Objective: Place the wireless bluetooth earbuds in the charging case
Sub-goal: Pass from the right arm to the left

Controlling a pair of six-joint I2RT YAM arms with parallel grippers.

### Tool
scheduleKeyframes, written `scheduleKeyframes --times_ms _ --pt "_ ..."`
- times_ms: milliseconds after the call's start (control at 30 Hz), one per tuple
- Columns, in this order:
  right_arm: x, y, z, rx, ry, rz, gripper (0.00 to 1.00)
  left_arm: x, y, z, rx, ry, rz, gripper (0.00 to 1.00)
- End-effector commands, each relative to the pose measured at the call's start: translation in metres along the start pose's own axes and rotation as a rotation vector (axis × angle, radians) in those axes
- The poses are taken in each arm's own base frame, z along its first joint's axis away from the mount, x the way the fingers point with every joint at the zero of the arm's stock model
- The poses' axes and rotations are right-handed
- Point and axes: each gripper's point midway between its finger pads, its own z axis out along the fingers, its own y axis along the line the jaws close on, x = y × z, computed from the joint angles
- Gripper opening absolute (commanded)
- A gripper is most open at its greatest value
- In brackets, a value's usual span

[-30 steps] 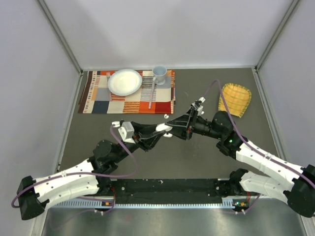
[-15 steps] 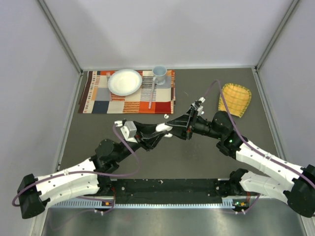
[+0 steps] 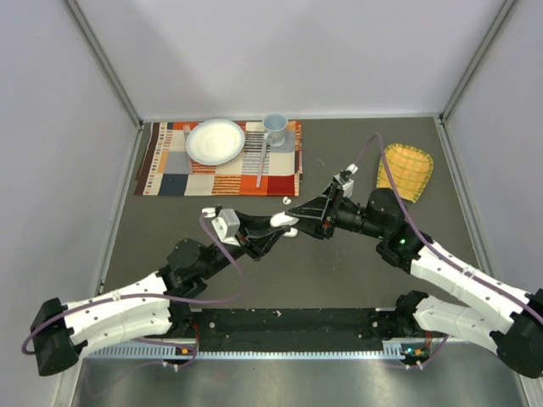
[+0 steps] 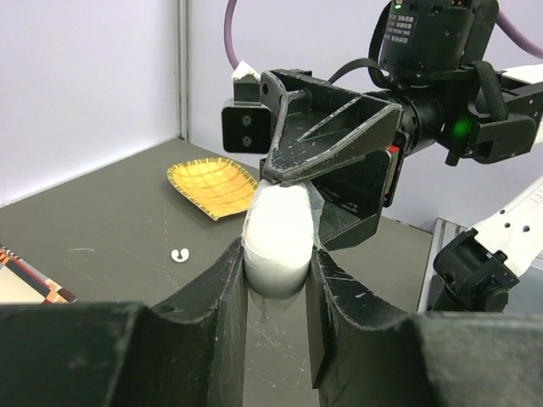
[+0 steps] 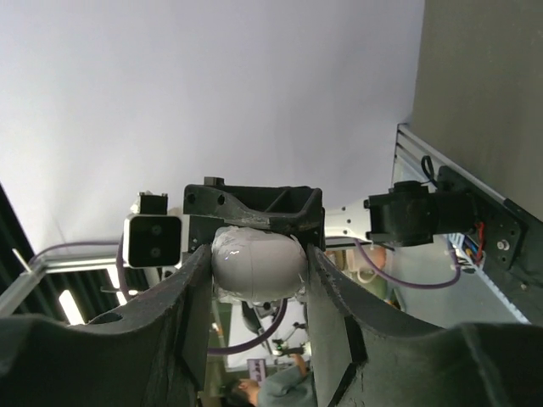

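From the near edge, both arms reach inward and meet over the middle of the surface (image 3: pixel 339 271). The left fingers (image 4: pixel 212 314) are clamped narrow on the lower body of the charging case (image 4: pixel 278 225), one on each flank. The case stands on end between them and appears to be lifted clear of the surface. The right fingers (image 5: pixel 191 314) close on the same case from the opposite side and grip its upper part, so the case is held at both ends. This double hold most likely lets one arm fix the body while the other works the lid, which looks closed, though no seam can be made out. Just beyond the case, one of the wireless bluetooth earbuds (image 3: pixel 287 200) lies loose on the surface, apart from both arms; no other is visible. It cannot go in until the case is opened. Farther right lies a yellow cloth (image 3: pixel 405 170). At the far left, a patterned placemat (image 3: pixel 170 178) carries a plate (image 3: pixel 215 154), a cup (image 3: pixel 274 127), a fork and a knife (image 3: pixel 261 165), all well apart from the work.
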Motion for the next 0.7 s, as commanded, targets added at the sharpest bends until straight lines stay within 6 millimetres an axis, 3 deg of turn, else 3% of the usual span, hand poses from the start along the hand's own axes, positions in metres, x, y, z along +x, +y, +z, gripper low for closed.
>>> scheduleKeyframes --times_ms 0,67,200,233,433,667 --pt "0.003 0.013 -0.007 0.021 -0.009 -0.127 0.38 -0.022 -0.005 0.004 0.022 -0.073 -0.015 0.0" --pt "0.003 0.013 -0.006 0.019 -0.007 -0.126 0.33 -0.022 -0.007 0.005 0.03 -0.076 -0.02 0.0" --pt "0.004 0.007 -0.004 0.027 0.008 -0.1 0.23 -0.025 -0.008 0.008 0.031 -0.079 -0.029 0.13" --pt "0.003 0.006 -0.003 0.024 0.008 -0.094 0.21 -0.025 -0.007 0.009 0.028 -0.081 -0.032 0.21" --pt "0.003 0.004 -0.002 -0.023 0.009 -0.016 0.18 -0.03 -0.007 0.01 0.025 -0.108 -0.046 0.48" --pt "0.003 0.005 -0.002 -0.056 0.011 0.036 0.17 -0.027 -0.008 0.012 0.031 -0.106 -0.055 0.53"
